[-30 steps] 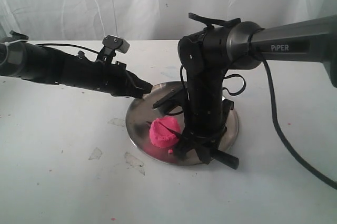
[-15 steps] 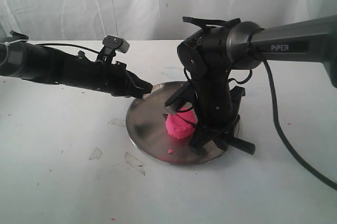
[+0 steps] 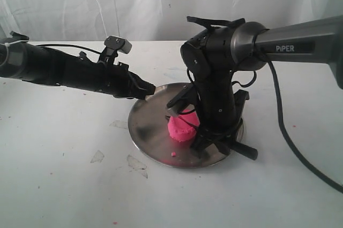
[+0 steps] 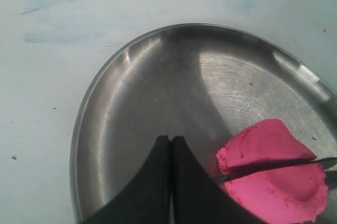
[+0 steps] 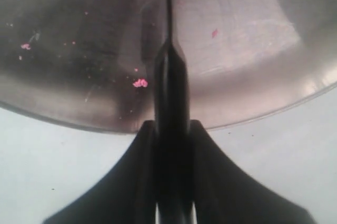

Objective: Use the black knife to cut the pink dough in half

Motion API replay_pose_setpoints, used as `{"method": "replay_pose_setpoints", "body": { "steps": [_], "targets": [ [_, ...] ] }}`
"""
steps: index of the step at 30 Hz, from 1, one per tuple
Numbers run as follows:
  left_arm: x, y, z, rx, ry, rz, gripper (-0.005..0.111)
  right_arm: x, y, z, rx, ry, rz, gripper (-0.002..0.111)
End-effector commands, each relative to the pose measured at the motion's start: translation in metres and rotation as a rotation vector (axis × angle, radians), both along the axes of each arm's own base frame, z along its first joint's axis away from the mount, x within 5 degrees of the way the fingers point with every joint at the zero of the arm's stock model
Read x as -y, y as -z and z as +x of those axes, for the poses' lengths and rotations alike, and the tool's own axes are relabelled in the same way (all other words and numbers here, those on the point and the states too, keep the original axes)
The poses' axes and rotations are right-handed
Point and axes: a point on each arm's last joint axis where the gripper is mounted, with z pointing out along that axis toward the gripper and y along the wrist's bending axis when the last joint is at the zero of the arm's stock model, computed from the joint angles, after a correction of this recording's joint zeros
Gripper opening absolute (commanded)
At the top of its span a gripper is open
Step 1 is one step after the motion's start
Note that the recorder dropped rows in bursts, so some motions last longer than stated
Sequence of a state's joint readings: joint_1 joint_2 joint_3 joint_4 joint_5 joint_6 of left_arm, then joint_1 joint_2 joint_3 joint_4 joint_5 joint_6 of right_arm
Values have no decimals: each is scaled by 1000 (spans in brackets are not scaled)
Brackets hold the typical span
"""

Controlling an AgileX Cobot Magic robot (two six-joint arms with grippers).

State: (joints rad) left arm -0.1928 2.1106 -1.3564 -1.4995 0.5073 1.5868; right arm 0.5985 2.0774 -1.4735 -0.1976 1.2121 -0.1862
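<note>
The dough is bright pink, the knife black, the plate silver, the table white.

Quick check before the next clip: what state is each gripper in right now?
Left gripper: closed, nothing between its fingers.
Right gripper: closed on the black knife, blade lying across the pink dough.
</note>
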Motion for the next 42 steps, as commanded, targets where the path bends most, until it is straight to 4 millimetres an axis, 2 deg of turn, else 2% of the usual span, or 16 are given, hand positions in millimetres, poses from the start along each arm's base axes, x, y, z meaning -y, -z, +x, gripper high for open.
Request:
{"method": "replay_pose_setpoints", "body": {
  "steps": [1,12,20,28,42],
  "targets": [
    [1,-5,-2,-4,4,-36,0,0,-4,-1,-4,-2,8,0],
    [1,-5,-2,-4,4,-36,0,10,8,-12,-45,-8,-44,0],
    [1,-5,-2,-5,10,-41,0,11,-5,-12,-12,-17,-33,0],
    [1,-5,-2,-5,10,-41,0,19,4,-23,-60,-30,-65,0],
    [2,-6,-2,-7,12,-49,0,20,-3,-24,-41,-32,-57,0]
  ]
}}
